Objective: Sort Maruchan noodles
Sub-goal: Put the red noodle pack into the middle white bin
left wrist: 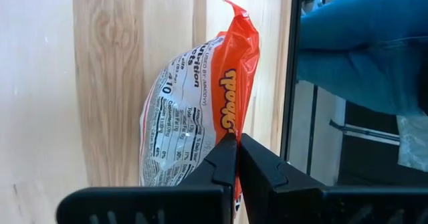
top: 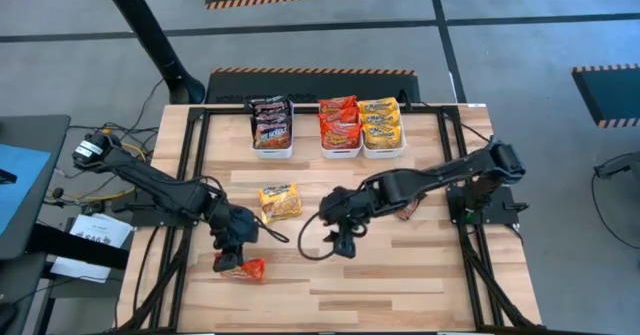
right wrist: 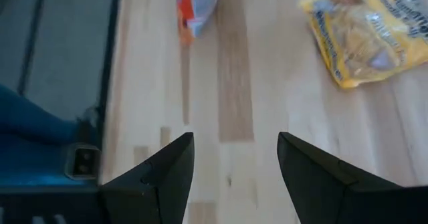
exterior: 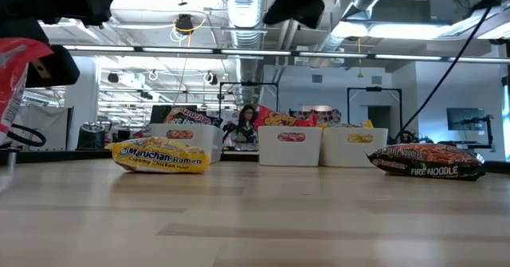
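Near the table's front left, the left gripper (top: 232, 258) pinches an orange-red noodle packet (left wrist: 200, 103) edge-on above the wood, the right gripper (right wrist: 234, 167) hangs mid-table with fingers spread wide and empty, a yellow packet (top: 279, 202) lies between them, and three white bins (top: 341, 151) of packets stand farthest.

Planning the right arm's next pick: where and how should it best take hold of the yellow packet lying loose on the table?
Probably from above, on a crimped end seam. The yellow packet lies flat on the table, puffy in the middle and thin at its ends. The right gripper is open beside it; the left gripper holds the red packet.
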Robot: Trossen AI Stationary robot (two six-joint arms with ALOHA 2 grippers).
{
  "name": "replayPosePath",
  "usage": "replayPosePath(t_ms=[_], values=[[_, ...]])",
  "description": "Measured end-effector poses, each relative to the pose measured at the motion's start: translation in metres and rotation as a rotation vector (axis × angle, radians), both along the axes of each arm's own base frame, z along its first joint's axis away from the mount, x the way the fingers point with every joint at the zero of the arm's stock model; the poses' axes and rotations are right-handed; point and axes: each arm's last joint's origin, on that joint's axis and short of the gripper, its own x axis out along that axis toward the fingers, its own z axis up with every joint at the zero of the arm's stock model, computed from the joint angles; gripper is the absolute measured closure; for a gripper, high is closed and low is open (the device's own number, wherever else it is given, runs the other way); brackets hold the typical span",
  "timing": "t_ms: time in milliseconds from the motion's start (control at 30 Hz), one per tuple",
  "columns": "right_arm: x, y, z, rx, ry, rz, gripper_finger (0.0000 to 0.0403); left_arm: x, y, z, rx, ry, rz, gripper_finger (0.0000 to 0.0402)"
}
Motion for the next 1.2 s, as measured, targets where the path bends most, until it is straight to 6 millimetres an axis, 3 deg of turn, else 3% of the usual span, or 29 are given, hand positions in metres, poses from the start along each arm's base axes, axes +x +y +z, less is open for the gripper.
replayPosePath(t_ms=[167, 467, 667, 933, 1200], values=[[0.017, 0.011, -0.026, -0.059, -0.012, 0.085, 0.0163, -0.002, 0.000, -0.001, 0.005, 0.021, -0.005, 0.0401], [0.046, 0.016, -0.049, -0.068, -0.147, 0.128, 0.0163, -0.003, -0.001, -0.002, 0.007, 0.041, 0.003, 0.0401], [0.058, 0.013, -0.054, -0.039, -0.225, 0.180, 0.0163, -0.003, -0.001, -0.002, 0.013, 0.039, 0.009, 0.0401], [0.060, 0.014, -0.056, 0.003, -0.241, 0.255, 0.0163, -0.003, 0.000, -0.002, 0.029, 0.040, 0.040, 0.0401], [0.062, 0.005, -0.056, 0.019, -0.230, 0.220, 0.0163, -0.002, 0.000, -0.002, 0.031, 0.054, 0.084, 0.0401]])
